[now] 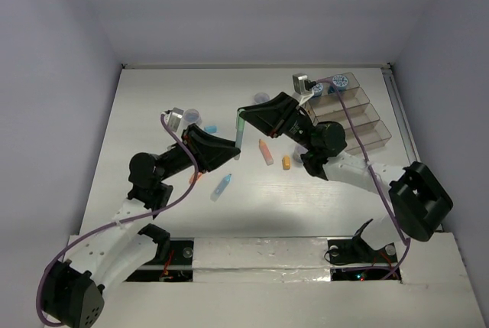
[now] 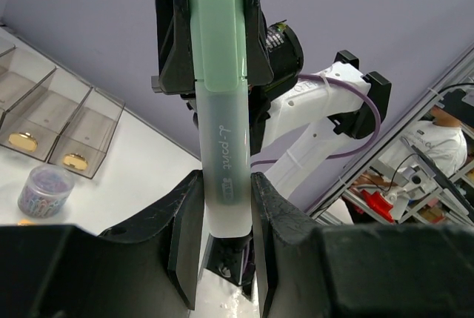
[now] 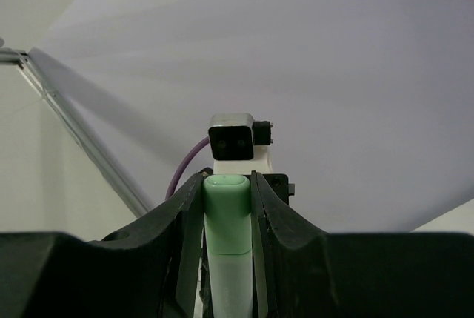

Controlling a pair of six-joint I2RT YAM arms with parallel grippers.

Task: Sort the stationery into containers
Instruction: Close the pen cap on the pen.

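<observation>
Stationery remains mostly unsorted: the green stick (image 1: 238, 137) hangs above mid-table, pinched by both the left gripper (image 1: 231, 154) and right gripper (image 1: 243, 119), while orange sticks (image 1: 266, 152), a light-blue stick (image 1: 221, 185) and jars (image 1: 191, 114) lie outside the containers (image 1: 374, 125), which hold two blue rolls (image 1: 338, 81).

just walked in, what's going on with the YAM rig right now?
Mid-air handoff, by the look of it. The left end effector and the right end effector both grip one green highlighter, body end and cap end, above the table. Which arm is giving can't be told. An orange stick, a light-blue stick and small jars lie loose on the table. The stepped bins at the right hold blue rolls in the far compartment.
</observation>
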